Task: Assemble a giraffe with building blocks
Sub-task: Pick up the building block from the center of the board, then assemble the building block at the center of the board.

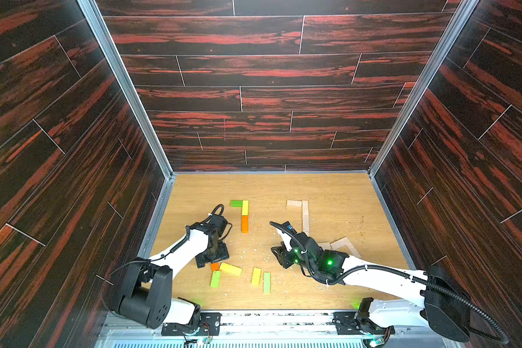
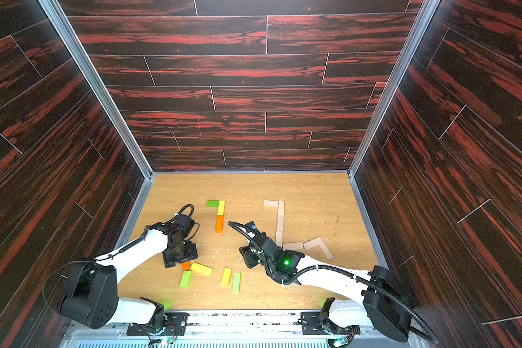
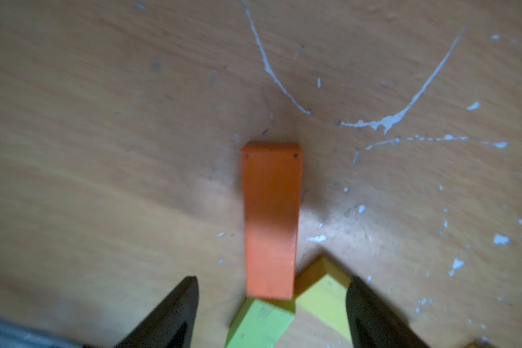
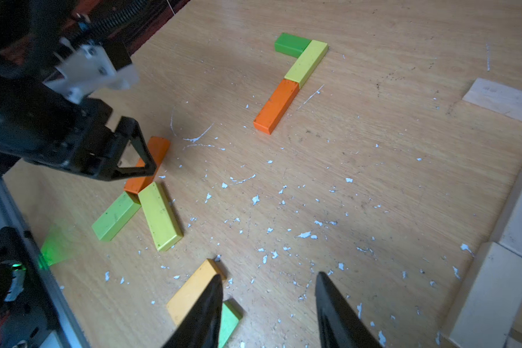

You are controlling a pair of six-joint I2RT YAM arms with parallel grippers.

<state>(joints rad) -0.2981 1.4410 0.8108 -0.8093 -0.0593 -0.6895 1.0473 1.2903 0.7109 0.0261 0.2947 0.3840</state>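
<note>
Building blocks (image 2: 220, 223) lying flat on the worktop (image 1: 338, 192). In both top views a dark green block (image 1: 236, 203), a yellow block (image 1: 245, 207) and an orange block (image 1: 244, 223) form an inverted L at mid-worktop: green crosswise at the yellow's far end, orange end to end with the yellow. To its right, pale blocks (image 1: 305, 215) lie in the same shape, with more pale blocks (image 2: 317, 243) beside the right gripper (image 1: 279, 257). The left gripper (image 1: 212, 261) hangs over a loose orange block (image 1: 215, 266) near the front edge, next to a slanted yellow block (image 1: 230, 268) and a light green block (image 1: 215, 278); an amber block (image 1: 256, 276) and a green block (image 1: 266, 282) lie side by side just to the right. Left wrist view: the loose orange block (image 3: 270, 217) runs lengthwise between the jaws, which stand apart with bare worktop to the left of it and the slanted yellow block to the right, grasping nothing; its near end meets the light green block (image 3: 259, 324) and the slanted yellow block (image 3: 323, 292). Right wrist view: the right jaws are spread over white-flecked worktop with nothing between them; one finger (image 4: 207, 304) overlaps the amber block (image 4: 190, 289) and the green block (image 4: 231, 316) in the picture, contact not discernible. The L of painted blocks shows beyond, well apart from both grippers.
</note>
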